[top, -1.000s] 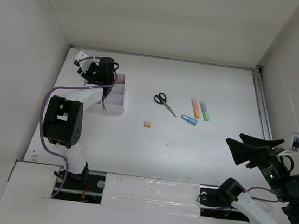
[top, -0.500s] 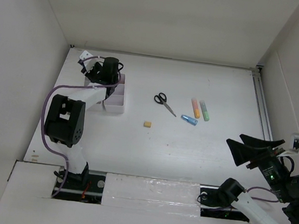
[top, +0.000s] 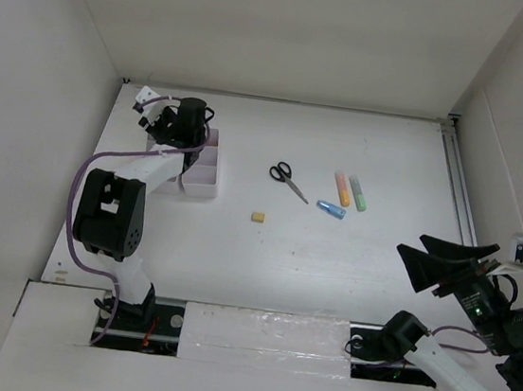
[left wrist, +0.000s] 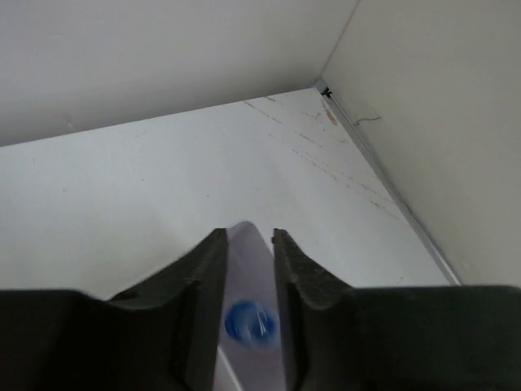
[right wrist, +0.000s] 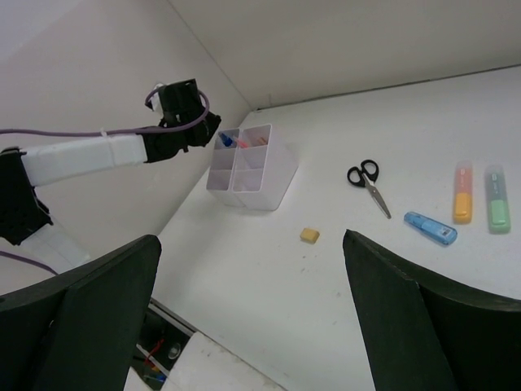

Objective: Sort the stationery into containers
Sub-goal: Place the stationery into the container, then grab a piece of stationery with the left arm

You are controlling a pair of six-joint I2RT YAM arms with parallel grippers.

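From above, the left arm bends up from its base at 6 o'clock. It reaches to the far left part of the table [top: 364, 141]. The left gripper [top: 191, 130] hangs over the 12 o'clock end of the white organizer [top: 207, 185]. The scissors [top: 288, 178] lie near the middle of the table. The tiny yellow eraser [top: 258, 217] is at 7 o'clock from them. At 3 o'clock from the scissors lie the orange marker [top: 342, 188] and the green marker [top: 357, 193], side by side. The blue marker [top: 330, 210] lies just beside the orange one, at 7 o'clock. The right arm is folded back at 4 o'clock, and the right gripper [top: 426, 254] is well apart from everything.

In the left wrist view, the left gripper [left wrist: 244, 236] has its two fingers only a little way apart. In the thin gap is a blurry blue cap, the bottle [left wrist: 251, 322], with a pale bit of the organizer [left wrist: 241, 252] around it. The fingers do not seem to hold anything.

In the right wrist view, the right gripper [right wrist: 250, 238] is spread very wide and holds nothing. The left gripper [right wrist: 207, 130] sits at 10 o'clock from the organizer [right wrist: 264, 175]. The bottle [right wrist: 225, 140] stands in a far corner cup. The red-pink pens [right wrist: 242, 141] are in the cup next to it. The scissors [right wrist: 368, 181], eraser [right wrist: 308, 235], blue marker [right wrist: 430, 229], orange marker [right wrist: 462, 191] and green marker [right wrist: 496, 198] all lie out on the table [right wrist: 366, 277].
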